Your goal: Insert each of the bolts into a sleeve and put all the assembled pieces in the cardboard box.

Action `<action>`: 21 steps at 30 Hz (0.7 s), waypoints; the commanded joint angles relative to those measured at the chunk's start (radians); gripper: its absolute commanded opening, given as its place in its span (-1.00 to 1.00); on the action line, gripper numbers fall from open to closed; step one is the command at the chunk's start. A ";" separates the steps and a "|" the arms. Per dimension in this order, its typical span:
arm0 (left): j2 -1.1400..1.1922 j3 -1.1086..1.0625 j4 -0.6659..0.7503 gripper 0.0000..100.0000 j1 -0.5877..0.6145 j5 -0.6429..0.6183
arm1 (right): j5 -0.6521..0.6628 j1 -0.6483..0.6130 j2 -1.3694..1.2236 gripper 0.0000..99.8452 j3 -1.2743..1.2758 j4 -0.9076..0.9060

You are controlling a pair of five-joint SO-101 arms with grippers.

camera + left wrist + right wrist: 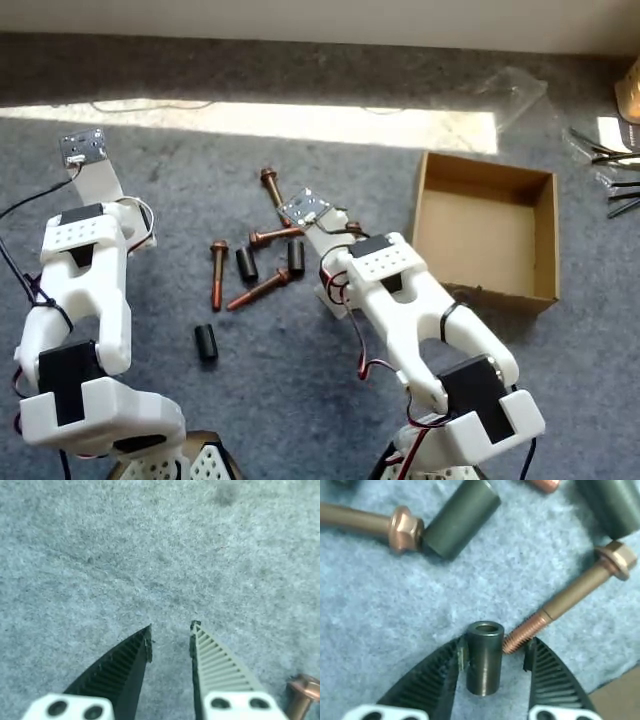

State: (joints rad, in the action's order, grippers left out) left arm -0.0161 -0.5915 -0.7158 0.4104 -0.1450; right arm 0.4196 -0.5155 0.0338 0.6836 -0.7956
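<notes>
My right gripper (495,647) is open around a dark sleeve (484,660) lying on the grey carpet. One finger touches the sleeve and the other stands a little off it. The threaded tip of a copper bolt (575,592) lies between the sleeve and that finger. Another bolt (365,521) rests with its head against a second sleeve (462,517). Several bolts (217,272) and sleeves (205,342) lie scattered between the arms. The cardboard box (545,235) sits at the right with nothing in it. At the far left my left gripper (170,640) is open over bare carpet, a bolt head (302,695) beside it.
A clear plastic bag (515,95) lies behind the box, and dark tools (612,185) lie at the right edge. A sunlit strip (250,120) crosses the far carpet. Bare carpet stretches in front of the bolts and between the arm bases.
</notes>
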 commanded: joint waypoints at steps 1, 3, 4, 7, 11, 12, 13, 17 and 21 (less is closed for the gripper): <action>-0.004 0.005 0.015 -0.74 -0.019 -0.005 | 0.025 0.004 0.005 -0.69 0.001 0.012; -0.004 0.005 0.015 -0.74 -0.019 -0.005 | 0.026 0.004 0.005 -0.69 0.001 0.012; -0.004 0.005 0.015 -0.74 -0.019 -0.005 | 0.025 0.004 0.007 -0.68 0.001 0.012; -0.004 0.005 0.015 -0.74 -0.019 -0.005 | 0.026 0.004 0.012 -0.68 -0.001 0.012; -0.004 0.005 0.015 -0.74 -0.021 -0.005 | 0.029 0.005 0.013 -0.68 -0.004 0.008; -0.004 0.005 0.015 -0.74 -0.021 -0.005 | 0.029 0.005 0.013 -0.68 -0.004 0.007; -0.004 0.005 0.015 -0.74 -0.021 -0.005 | 0.029 0.007 0.013 -0.68 -0.004 0.007; -0.004 0.005 0.015 -0.74 -0.021 -0.005 | 0.032 0.019 0.015 -0.68 -0.004 -0.067; -0.004 0.005 0.015 -0.74 -0.021 -0.005 | 0.066 0.035 0.024 -0.59 -0.021 -0.113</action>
State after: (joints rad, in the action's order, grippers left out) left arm -0.0161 -0.5915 -0.7158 0.4104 -0.1450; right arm 0.4611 -0.5033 0.0338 0.6820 -0.8753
